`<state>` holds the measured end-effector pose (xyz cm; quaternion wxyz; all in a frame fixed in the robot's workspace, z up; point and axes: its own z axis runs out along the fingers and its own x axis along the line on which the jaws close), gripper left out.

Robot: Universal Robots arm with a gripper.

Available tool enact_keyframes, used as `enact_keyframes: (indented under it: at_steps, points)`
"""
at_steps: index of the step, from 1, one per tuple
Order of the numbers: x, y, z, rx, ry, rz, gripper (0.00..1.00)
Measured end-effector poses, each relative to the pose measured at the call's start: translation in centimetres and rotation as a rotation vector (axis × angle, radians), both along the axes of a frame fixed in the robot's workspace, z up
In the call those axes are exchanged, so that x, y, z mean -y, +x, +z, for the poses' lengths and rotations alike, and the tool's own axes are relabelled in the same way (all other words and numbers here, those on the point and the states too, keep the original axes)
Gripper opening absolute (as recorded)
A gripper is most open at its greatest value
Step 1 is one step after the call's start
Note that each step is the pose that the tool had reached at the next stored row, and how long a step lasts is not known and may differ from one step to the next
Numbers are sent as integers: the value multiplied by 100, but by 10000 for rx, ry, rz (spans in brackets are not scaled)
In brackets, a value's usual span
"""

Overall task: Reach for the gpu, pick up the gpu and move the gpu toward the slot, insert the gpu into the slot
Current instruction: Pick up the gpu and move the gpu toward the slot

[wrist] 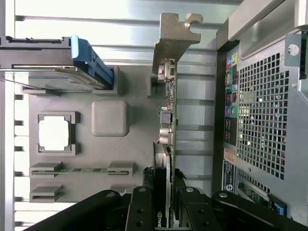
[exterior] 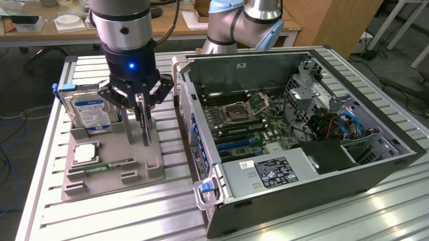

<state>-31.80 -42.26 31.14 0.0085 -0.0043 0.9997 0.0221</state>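
Note:
The gpu (exterior: 143,126) stands on edge over the grey holder tray (exterior: 114,173), to the exterior view's left of the open computer case. My gripper (exterior: 139,104) comes down from above with a finger on each side of the card's top edge, shut on it. In the wrist view the gpu (wrist: 168,115) runs away from the gripper (wrist: 163,195), its silver bracket (wrist: 173,36) at the far end. The fingers (wrist: 140,207) press the cooler side and the board side. The blue slot (exterior: 233,144) lies on the motherboard inside the case, apart from the card.
The tray also carries a blue-labelled hard drive (exterior: 90,113), a square processor (exterior: 86,152) and a small memory stick (exterior: 110,164). The case wall (exterior: 191,125) rises close beside the tray. A power supply (exterior: 268,173) and cables (exterior: 335,125) crowd the case's near and right sides.

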Motion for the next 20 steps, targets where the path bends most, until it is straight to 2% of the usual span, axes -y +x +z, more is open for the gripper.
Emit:
enact_keyframes:
  at_steps: [20]
  points:
    - [0, 0, 461, -3, 0, 0, 26]
